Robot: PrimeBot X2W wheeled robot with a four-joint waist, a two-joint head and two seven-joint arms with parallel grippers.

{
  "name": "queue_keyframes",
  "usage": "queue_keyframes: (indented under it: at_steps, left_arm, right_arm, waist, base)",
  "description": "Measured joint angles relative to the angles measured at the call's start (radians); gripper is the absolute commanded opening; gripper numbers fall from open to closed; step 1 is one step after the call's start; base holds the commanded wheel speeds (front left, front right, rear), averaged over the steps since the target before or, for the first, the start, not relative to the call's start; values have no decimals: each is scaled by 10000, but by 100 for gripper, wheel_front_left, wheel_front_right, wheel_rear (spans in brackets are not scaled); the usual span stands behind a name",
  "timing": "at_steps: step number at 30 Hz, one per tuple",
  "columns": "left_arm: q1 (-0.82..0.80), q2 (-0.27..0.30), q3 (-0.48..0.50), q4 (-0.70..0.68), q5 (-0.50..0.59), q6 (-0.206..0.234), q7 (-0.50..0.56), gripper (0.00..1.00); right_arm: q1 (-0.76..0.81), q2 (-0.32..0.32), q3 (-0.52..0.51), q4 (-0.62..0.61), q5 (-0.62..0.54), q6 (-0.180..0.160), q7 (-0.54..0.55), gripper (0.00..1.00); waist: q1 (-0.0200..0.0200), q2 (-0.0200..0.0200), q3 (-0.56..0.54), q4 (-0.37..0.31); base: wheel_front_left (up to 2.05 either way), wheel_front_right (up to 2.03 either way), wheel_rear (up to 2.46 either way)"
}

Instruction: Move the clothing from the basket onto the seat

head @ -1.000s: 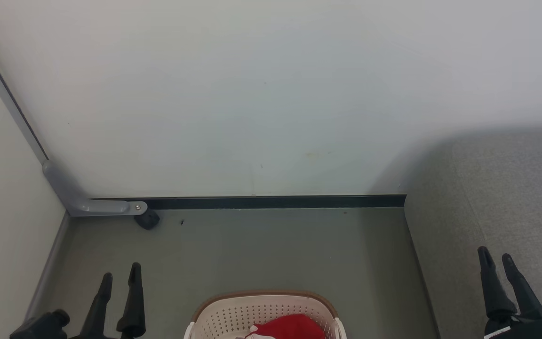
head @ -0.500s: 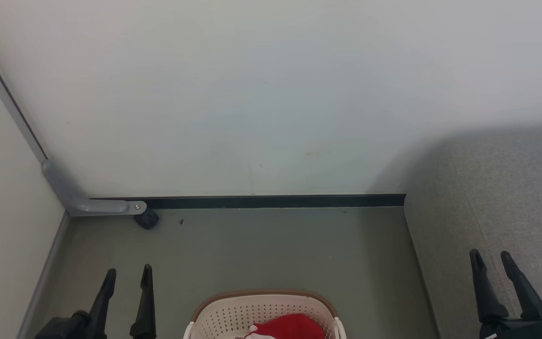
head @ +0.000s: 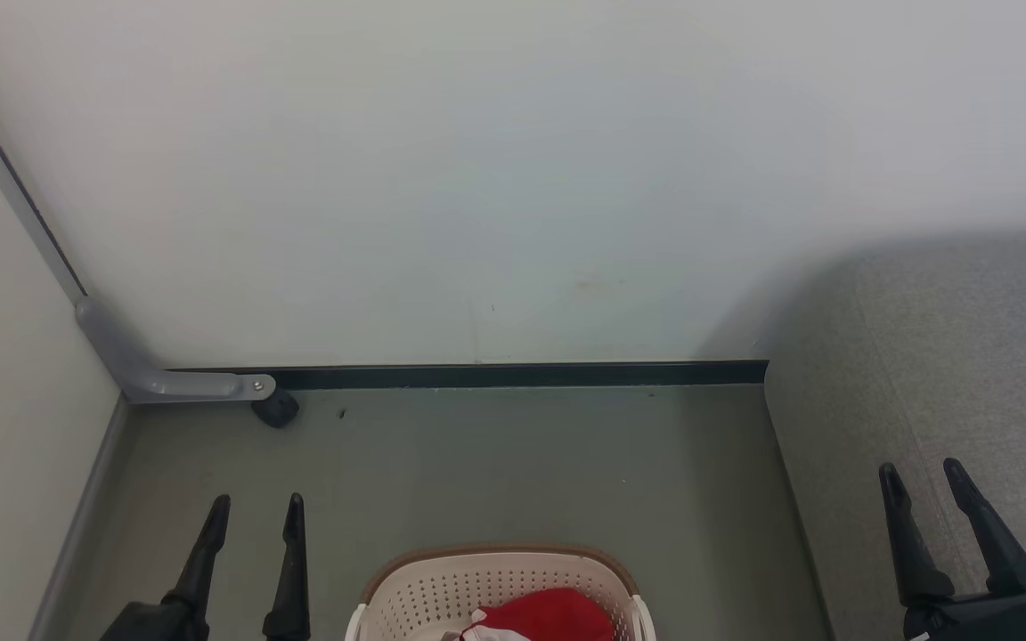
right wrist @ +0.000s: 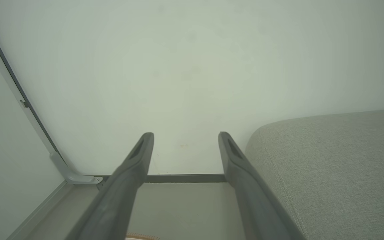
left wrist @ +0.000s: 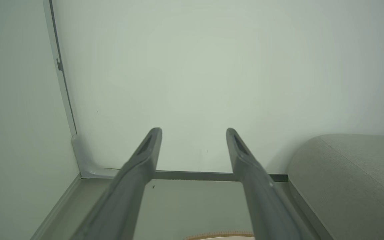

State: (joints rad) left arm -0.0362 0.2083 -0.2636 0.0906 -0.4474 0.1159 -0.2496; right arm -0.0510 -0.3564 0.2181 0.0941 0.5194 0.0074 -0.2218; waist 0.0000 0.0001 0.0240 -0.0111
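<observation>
Head view, read left to right. **(a)** Left claw [head: 259, 503], at 7 o'clock in the view, over the floor [head: 495, 463]: its two dark fingers stand parallel and apart, with nothing between them. The left wrist view confirms the left claw [left wrist: 193, 130] is spread and empty.

**(b)** The basket [head: 442, 592], at 6 o'clock, rests on the floor between the two claws. Only its far half shows, and its long axis appears to run from 9 to 3 o'clock. The clothing [head: 549, 616] lies inside it as a red heap with a white patch, a little right of the basket's middle and touching neither claw.

**(c)** The seat [head: 949, 356] fills the view from 2 to 4 o'clock, well apart from the basket.

**(d)** Right claw [head: 920, 469], at 4 o'clock, is in front of the seat's near edge. Its fingers are likewise splayed and empty, as the right wrist view shows [right wrist: 185, 135].

Governing relation: the clothing lies toward 4 o'clock from the left claw and toward 8 o'clock from the right claw, below both sets of fingertips. The left claw appears the nearer. The right claw is already beside the seat, which lies at 2 o'clock from the basket.

Count: two claws, one basket, one seat and one visible heap of clothing. The number of garments in the heap cannot be told.
</observation>
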Motion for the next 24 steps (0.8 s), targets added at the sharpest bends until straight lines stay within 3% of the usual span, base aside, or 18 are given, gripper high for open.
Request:
queue_keyframes:
  at_steps: [24]
  left_arm:
    - [-33, -351, 82, -203, 96, 73, 82, 100]
  right_arm:
    - [-63, 10, -117, -134, 98, 25, -88, 100]
  waist:
    - [0, 0, 479, -39]
  base:
    - [0, 0, 0]
